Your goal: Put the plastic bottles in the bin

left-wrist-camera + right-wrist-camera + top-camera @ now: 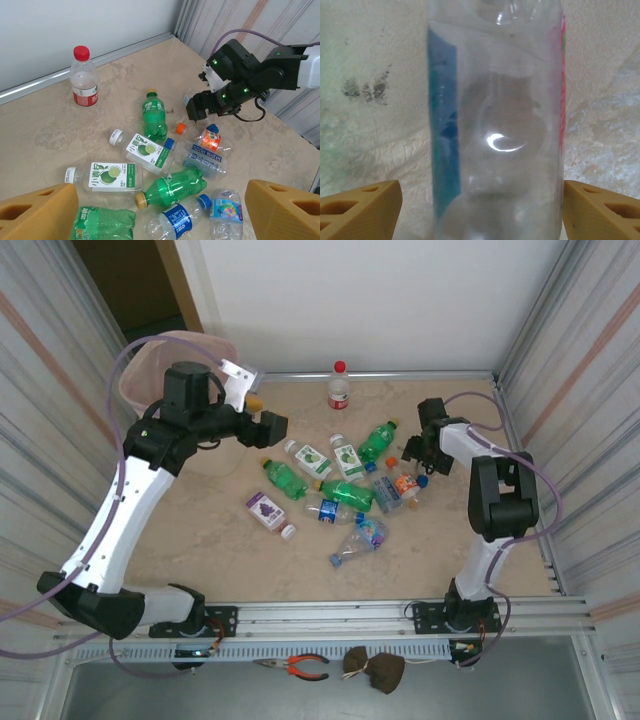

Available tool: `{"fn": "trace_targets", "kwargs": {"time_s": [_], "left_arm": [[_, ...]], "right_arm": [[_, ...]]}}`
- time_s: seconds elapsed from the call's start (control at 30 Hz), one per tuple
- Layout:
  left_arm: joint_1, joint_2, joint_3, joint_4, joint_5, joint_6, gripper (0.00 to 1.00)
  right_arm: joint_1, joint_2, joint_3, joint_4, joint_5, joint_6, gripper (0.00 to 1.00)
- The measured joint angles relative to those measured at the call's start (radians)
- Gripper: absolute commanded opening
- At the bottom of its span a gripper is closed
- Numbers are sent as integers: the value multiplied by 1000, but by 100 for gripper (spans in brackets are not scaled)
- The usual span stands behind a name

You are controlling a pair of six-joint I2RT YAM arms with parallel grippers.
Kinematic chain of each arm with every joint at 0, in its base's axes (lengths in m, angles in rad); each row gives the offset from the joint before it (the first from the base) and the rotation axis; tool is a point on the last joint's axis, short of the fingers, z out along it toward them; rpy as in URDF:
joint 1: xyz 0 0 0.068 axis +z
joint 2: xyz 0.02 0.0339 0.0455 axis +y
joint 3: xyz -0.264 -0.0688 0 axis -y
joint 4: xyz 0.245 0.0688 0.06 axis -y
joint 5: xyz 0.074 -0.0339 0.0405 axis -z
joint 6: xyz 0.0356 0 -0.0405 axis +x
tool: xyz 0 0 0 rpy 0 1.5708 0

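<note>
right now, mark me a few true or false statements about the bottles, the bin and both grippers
The red-capped bottle stands upright near the far wall: true.
The left gripper holds a green bottle: false, it is open and empty, above the lying bottles.
A clear bottle sits between the open fingers of the right gripper: true.
The bin stands in the far right corner: false, it is in the far left corner.

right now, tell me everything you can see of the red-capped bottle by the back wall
The red-capped bottle is clear plastic with a red screw cap and a red and white label round its lower body. It stands upright near the back wall, apart from the pile of lying bottles. Only the tabletop touches it.
</note>
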State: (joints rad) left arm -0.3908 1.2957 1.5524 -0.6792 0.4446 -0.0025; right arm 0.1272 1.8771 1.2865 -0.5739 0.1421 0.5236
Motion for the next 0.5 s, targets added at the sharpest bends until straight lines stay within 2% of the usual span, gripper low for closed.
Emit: {"fn": "trace_targets", "kwargs": {"time_s": [0.5], "left_arm": [[-11, 0, -16, 27, 0, -3, 87]], "right_arm": [[5, 32, 8, 2, 24, 16, 61]]}}
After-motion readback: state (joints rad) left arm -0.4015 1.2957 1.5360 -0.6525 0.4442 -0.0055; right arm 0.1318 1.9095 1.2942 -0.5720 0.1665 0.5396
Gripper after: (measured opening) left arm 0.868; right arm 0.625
